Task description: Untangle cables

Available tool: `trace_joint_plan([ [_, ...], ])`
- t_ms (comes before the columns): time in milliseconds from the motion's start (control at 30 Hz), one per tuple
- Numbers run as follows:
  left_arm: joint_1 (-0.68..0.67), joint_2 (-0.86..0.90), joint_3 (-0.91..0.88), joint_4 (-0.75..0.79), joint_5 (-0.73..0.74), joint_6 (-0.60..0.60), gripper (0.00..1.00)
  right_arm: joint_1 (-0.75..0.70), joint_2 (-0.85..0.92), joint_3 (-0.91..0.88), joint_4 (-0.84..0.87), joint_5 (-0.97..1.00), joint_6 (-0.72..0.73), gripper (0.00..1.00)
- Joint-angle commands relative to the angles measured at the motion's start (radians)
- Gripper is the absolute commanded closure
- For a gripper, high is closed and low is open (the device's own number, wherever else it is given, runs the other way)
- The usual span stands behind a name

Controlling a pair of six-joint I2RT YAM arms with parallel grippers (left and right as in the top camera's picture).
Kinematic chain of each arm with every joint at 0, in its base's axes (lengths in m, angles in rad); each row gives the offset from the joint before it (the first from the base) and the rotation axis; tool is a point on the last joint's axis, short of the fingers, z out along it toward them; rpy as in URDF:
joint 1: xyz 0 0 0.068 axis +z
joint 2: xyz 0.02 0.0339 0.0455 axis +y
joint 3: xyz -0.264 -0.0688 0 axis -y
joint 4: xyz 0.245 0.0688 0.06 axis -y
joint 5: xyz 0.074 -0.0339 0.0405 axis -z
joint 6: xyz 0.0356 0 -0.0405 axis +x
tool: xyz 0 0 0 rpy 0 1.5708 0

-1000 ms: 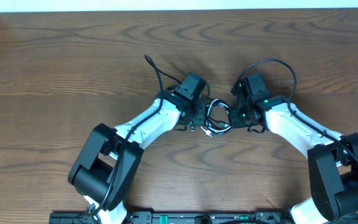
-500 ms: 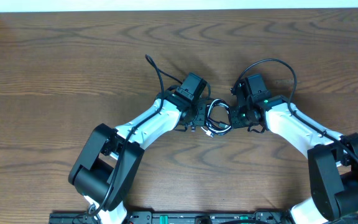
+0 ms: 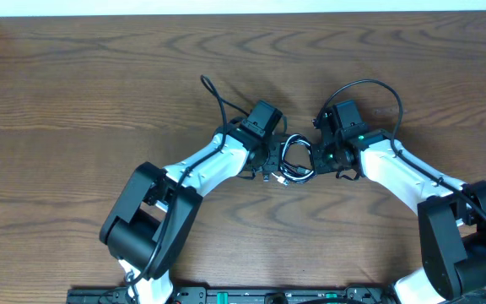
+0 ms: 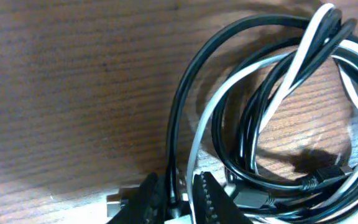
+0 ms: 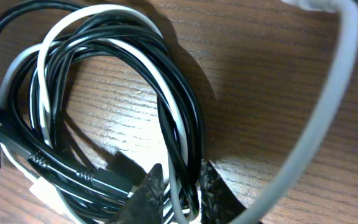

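The cables [image 3: 295, 160] lie as one small tangled coil on the wooden table, between my two grippers. In the left wrist view the black cable [image 4: 253, 22] and the white cable [image 4: 298, 55] loop through each other. My left gripper [image 4: 178, 180] is closing on one black and one white strand at the coil's edge [image 3: 272, 162]. In the right wrist view my right gripper [image 5: 182, 169] pinches several black strands [image 5: 191, 124] and a white strand [image 5: 104, 9] on the opposite side [image 3: 315, 159]. A black plug [image 4: 328, 174] rests inside the coil.
A thick grey wire [image 5: 334, 93] hangs across the right wrist view. The arms' own black wires [image 3: 369, 84] [image 3: 213, 97] arch above each wrist,. Bare wooden table [image 3: 99, 84] lies all round; a pale edge [image 3: 243, 7] runs along the far side.
The left jaws have closed in on the strands, and the left arm's elbow has shifted slightly right. The coil and the right arm look unmoved.
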Motion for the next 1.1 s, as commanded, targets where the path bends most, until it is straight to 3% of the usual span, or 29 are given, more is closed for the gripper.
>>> trace_joint_plan([
  [0,-0.005,0.018,-0.014,0.001,-0.003,-0.001,0.81,-0.002,0.009,0.013,-0.017,-0.011,-0.011,0.83],
  [200,-0.005,0.018,-0.014,0.013,-0.007,-0.001,0.92,-0.002,0.008,0.013,-0.048,-0.079,-0.064,0.72],
  [400,-0.005,0.018,-0.014,0.016,-0.007,0.000,0.92,-0.003,0.008,0.014,-0.050,-0.104,-0.071,0.70],
  [567,-0.002,0.018,-0.014,0.032,-0.007,0.004,0.92,-0.002,0.008,0.014,-0.051,-0.023,-0.071,0.78],
  [733,0.014,0.015,0.019,0.033,-0.007,0.027,0.93,-0.002,0.010,0.014,-0.051,-0.001,-0.071,0.79],
  [933,0.048,-0.016,0.053,0.014,-0.047,0.057,0.92,-0.002,0.032,0.010,-0.057,0.131,-0.128,0.94],
  [1067,0.070,-0.020,0.078,-0.061,-0.079,0.151,0.92,-0.003,0.063,0.006,-0.038,0.237,-0.199,0.96],
])
